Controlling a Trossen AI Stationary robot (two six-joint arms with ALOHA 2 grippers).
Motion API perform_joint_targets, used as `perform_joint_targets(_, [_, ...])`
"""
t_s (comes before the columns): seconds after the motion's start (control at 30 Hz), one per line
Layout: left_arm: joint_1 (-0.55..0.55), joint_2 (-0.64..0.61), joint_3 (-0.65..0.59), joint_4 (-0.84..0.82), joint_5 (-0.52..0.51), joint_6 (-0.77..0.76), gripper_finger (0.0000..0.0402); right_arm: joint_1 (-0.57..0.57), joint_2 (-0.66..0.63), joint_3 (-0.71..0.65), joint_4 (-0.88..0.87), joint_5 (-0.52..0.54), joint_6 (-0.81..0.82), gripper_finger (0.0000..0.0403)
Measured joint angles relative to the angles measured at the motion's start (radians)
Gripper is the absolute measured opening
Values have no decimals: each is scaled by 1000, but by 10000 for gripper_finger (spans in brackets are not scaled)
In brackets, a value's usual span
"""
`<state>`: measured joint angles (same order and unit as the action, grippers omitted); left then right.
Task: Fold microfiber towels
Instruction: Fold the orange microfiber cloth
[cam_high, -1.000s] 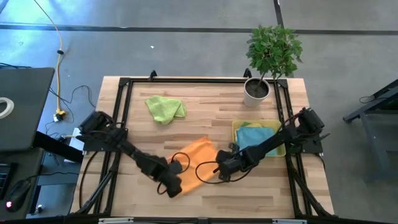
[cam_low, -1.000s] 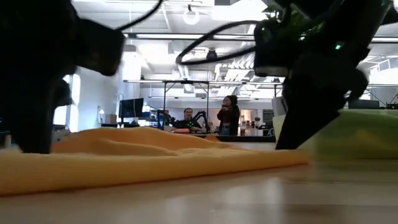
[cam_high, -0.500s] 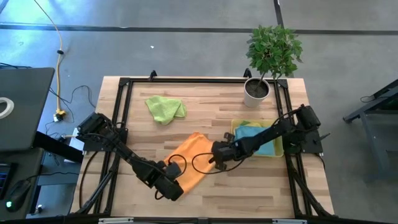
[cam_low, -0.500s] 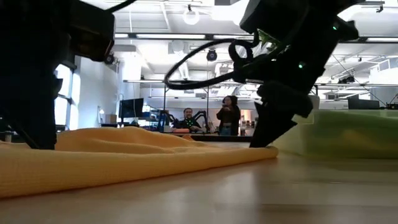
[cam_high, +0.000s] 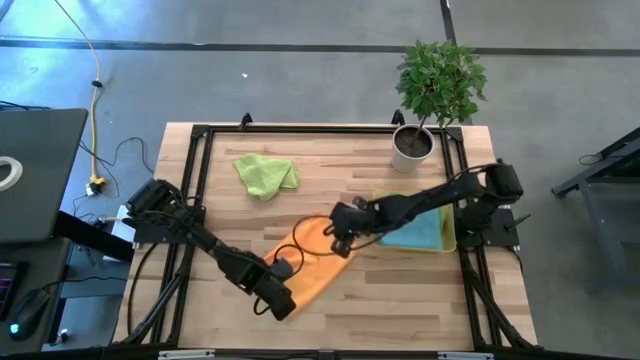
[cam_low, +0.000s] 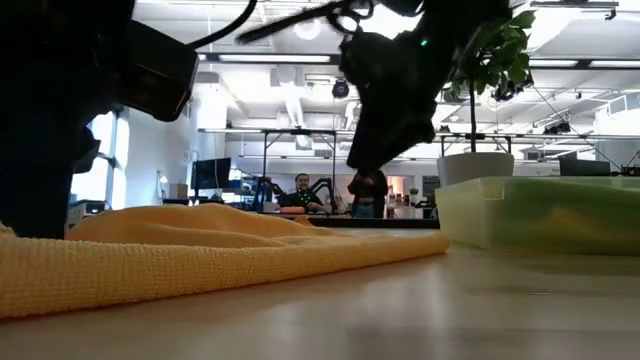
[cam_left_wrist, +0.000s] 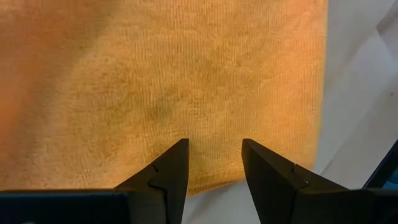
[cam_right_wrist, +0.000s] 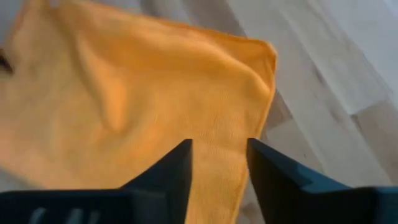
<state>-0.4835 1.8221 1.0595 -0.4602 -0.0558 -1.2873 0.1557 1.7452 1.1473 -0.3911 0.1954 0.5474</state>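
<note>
Wooden table (cam_high: 330, 170) | left tool (cam_high: 281, 303) open, low over orange towel (cam_high: 318, 262) | right tool (cam_high: 338, 224) open, empty, raised above it

Two slim black jointed robot arms, each trailing looped black cables. The left gripper (cam_left_wrist: 214, 165) and right gripper (cam_right_wrist: 219, 163) each end in two dark, wedge-shaped matte fingers (cam_left_wrist: 166, 174) with angular, tapered tips.
</note>
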Motion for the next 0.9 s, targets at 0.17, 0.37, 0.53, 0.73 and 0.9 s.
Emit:
perform_joint_targets(0.17, [-2,-9,0,8,27,0,138,-83,53,0,9,-69,98,205])
perform_joint_targets(0.37, [-2,-49,3,-4,30,15,138,-123,140,-1,23,-185,99,210])
perform_joint_targets(0.53, [-3,-100,3,-8,17,16,138,-120,178,0,55,-215,81,191])
perform_joint_targets(0.73, [-3,-169,2,-9,-23,23,138,-93,185,0,64,-186,81,174])
perform_joint_targets(0.9, [-3,-236,2,-14,-89,26,138,-75,196,0,66,-145,82,138])
